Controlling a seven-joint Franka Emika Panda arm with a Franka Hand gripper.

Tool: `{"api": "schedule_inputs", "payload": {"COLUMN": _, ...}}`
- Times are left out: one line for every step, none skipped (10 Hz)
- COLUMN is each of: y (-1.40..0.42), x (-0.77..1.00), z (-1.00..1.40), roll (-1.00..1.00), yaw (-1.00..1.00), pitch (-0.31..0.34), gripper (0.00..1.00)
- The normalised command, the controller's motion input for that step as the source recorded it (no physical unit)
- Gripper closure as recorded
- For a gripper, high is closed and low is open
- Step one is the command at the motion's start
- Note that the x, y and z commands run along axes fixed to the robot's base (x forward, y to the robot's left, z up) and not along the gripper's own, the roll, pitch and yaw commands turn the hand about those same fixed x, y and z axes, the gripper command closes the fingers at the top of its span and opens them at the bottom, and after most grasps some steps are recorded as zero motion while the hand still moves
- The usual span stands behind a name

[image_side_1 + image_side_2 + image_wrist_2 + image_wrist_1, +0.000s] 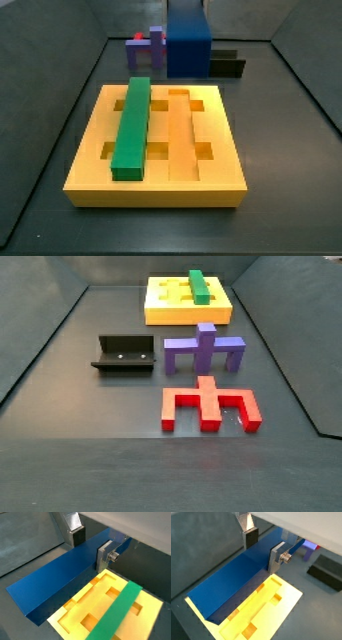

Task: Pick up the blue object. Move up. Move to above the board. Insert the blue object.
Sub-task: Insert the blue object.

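Above the board (284,604), gripper (264,547) is clamped on the blue object (234,582); no writing legible.

No legible text, labels or numbers anywhere.

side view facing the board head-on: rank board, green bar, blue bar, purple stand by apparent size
1. Board, largest.
2. Blue bar, held up above the board and partly cropped; its gripper is out of this view. Green bar looks similar in area, so no ranking between them.
3. Purple stand, smallest, farthest, partly hidden.
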Motion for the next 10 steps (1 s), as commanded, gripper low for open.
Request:
{"api": "schedule_inputs", "payload": {"y": -0.19, "x": 0.19, "z": -0.60, "roll": 0.32, "yaw": 0.03, "pitch": 0.000, "gripper": 1.00}}
{"api": "schedule_inputs", "payload": {"y": -0.20, "x": 0.14, "z": -0.61, "roll": 0.32, "yaw": 0.06, "pitch": 0.000, "gripper": 1.00}}
{"api": "schedule_inputs", "payload": {"y": -0.14, "x": 0.24, "z": -0.65, "roll": 0.18, "yaw": 0.00, "pitch": 0.000, "gripper": 1.00}}
{"api": "schedule_inputs", "payload": {"y": -0.15, "x": 0.34, "z": -0.63, "roll": 0.06, "yaw": 0.00, "pitch": 0.000, "gripper": 1.00}}
{"api": "schedule_inputs", "payload": {"y": -0.09, "x": 0.27, "z": -0.65, "roll": 0.00, "yaw": 0.00, "pitch": -0.007, "gripper": 1.00}}
{"api": "schedule_inputs", "payload": {"y": -0.10, "x": 0.15, "z": -0.59, "roll": 0.00, "yaw": 0.00, "pitch": -0.039, "gripper": 1.00}}
{"api": "schedule_inputs", "payload": {"y": -0.12, "x": 0.00, "z": -0.46, "roll": 0.01, "yaw": 0.00, "pitch": -0.071, "gripper": 1.00}}
{"api": "schedule_inputs", "payload": {"y": -0.12, "x": -0.23, "z": -0.45, "roll": 0.08, "yaw": 0.02, "pitch": -0.120, "gripper": 1.00}}
{"api": "schedule_inputs", "payload": {"y": -0.13, "x": -0.34, "z": -0.43, "roll": 0.10, "yaw": 0.04, "pitch": -0.169, "gripper": 1.00}}
{"api": "schedule_inputs", "payload": {"y": -0.08, "x": -0.26, "z": -0.39, "roll": 0.03, "yaw": 0.03, "pitch": -0.170, "gripper": 1.00}}
